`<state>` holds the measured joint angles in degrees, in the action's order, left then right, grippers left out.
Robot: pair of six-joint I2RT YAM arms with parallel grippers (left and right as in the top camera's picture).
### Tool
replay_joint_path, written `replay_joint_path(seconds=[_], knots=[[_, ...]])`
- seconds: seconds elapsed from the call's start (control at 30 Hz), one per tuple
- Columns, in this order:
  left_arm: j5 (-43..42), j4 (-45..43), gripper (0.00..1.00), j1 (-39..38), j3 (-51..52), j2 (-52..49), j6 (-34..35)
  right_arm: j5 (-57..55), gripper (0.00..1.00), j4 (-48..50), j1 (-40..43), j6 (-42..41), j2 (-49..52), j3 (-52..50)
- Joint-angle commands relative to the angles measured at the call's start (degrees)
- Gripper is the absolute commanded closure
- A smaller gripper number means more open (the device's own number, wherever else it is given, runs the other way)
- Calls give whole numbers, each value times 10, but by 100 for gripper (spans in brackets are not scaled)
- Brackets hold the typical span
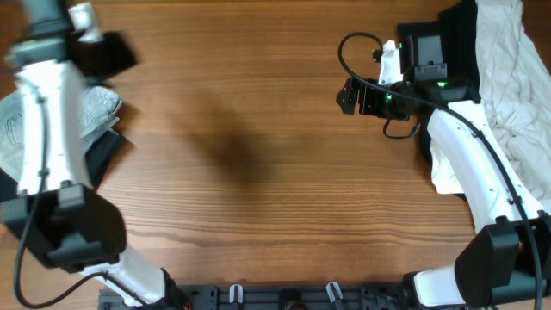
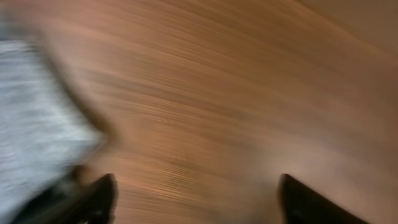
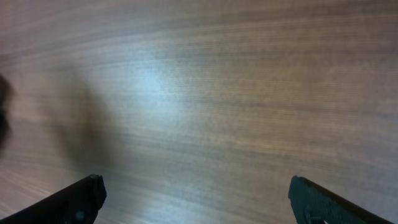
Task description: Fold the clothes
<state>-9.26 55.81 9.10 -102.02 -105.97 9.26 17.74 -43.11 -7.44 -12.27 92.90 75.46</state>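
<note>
A folded grey garment (image 1: 93, 112) lies at the table's left edge, partly under my left arm; it shows blurred at the left of the left wrist view (image 2: 37, 118). A pile of white clothes (image 1: 525, 95) sits at the right edge. My left gripper (image 1: 108, 53) is at the far left, above and just beyond the grey garment, open and empty (image 2: 196, 199). My right gripper (image 1: 349, 95) is at the upper right, left of the white pile, open and empty over bare wood (image 3: 196, 199).
The wooden table (image 1: 258, 155) fills the middle. A dark cloth (image 1: 103, 155) lies under the grey garment at the left. Black cloth lies beside the white pile at the upper right.
</note>
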Motion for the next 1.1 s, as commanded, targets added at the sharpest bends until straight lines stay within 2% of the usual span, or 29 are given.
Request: replay_joint_path(seconds=[0.0,0.07,0.13,0.17,0.27,0.37,0.43,0.57,0.7,0.8,0.9,1.07], knots=[[29,16,0,-100,-11,0,-25,-86,0,3,0,28,9,-2],[56,47,0,-132,-11,-1,-24,-99,0,-12,0,56,8,0],[57,118,0,-153,-11,-1,-24,-99,0,-76,0,63,-2,8],[57,186,0,-156,-11,-1,-22,-106,0,-113,0,67,-24,8],[60,295,0,-153,-11,-1,7,-119,0,-125,0,26,-79,8],[71,345,0,-153,-10,8,24,-126,0,-118,0,-8,-158,8],[70,338,0,-158,-4,33,24,-156,0,-121,0,-34,-208,-1],[95,246,0,-166,81,181,34,-166,0,-90,0,-43,-323,-80],[118,77,0,-178,280,431,32,-201,0,-25,0,-42,-497,-236],[124,2,0,-178,417,603,32,-210,0,-15,0,-43,-585,-311],[121,-5,0,-179,477,725,32,-209,1,-32,0,-44,-612,-344],[121,59,0,-179,478,824,32,-202,0,-71,0,-44,-598,-344]])
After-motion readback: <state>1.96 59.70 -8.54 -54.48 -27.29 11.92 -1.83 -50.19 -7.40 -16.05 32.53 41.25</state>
